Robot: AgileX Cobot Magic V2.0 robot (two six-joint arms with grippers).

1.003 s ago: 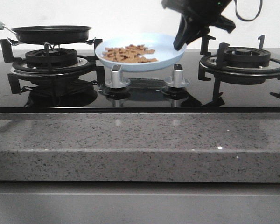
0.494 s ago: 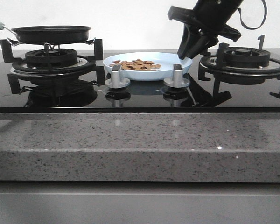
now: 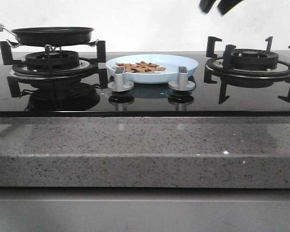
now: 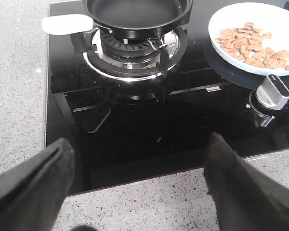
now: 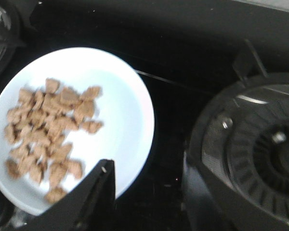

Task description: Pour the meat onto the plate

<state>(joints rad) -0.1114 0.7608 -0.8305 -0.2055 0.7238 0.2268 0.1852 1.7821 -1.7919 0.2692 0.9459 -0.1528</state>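
The pale blue plate [image 3: 181,62] lies flat on the black glass cooktop between the two burners, behind the knobs. The meat [image 3: 140,67], small orange-brown slices, is heaped on its left half. My right gripper [image 3: 217,6] is high above the plate's right side, open and empty, mostly out of the front view. In the right wrist view the plate [image 5: 120,106] and meat [image 5: 48,130] lie below the spread right gripper [image 5: 147,168]. My left gripper [image 4: 137,163] is open and empty over the cooktop's front edge. The plate [image 4: 279,29] and meat [image 4: 253,45] are far from it.
A black frying pan [image 3: 53,35] with a pale handle sits on the left burner, and shows in the left wrist view [image 4: 135,9]. The right burner [image 3: 251,60] holds nothing. Two silver knobs [image 3: 120,79] [image 3: 181,79] stand in front of the plate. A grey speckled counter [image 3: 145,145] runs along the front.
The right gripper lowered the tilted plate flat onto the cooktop, let go of its rim, and rose to the top of the front view. The pan has not moved.
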